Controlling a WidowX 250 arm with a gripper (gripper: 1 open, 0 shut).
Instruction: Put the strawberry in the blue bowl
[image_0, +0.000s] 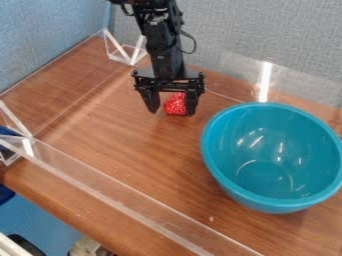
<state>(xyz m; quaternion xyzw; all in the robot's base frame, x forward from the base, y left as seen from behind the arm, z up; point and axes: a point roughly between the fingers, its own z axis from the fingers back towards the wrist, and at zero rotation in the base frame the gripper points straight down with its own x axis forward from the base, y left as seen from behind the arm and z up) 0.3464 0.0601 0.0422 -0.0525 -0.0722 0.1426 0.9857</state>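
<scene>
While my hand (168, 101) points straight down over the bench (94, 120), its two fingers stand spread wide with the strawberry (174, 102) between them; whether they touch it I cannot tell, and nothing is clamped. That small red strawberry sits low on the brown wood, at my fingertips. To the right of it, apart from my hand, rests the blue bowl (274, 157), upright, its hollow showing only glossy walls. Clear plastic walls (107, 185) fence the bench, and a grey-blue wall (47, 30) rises behind.
</scene>
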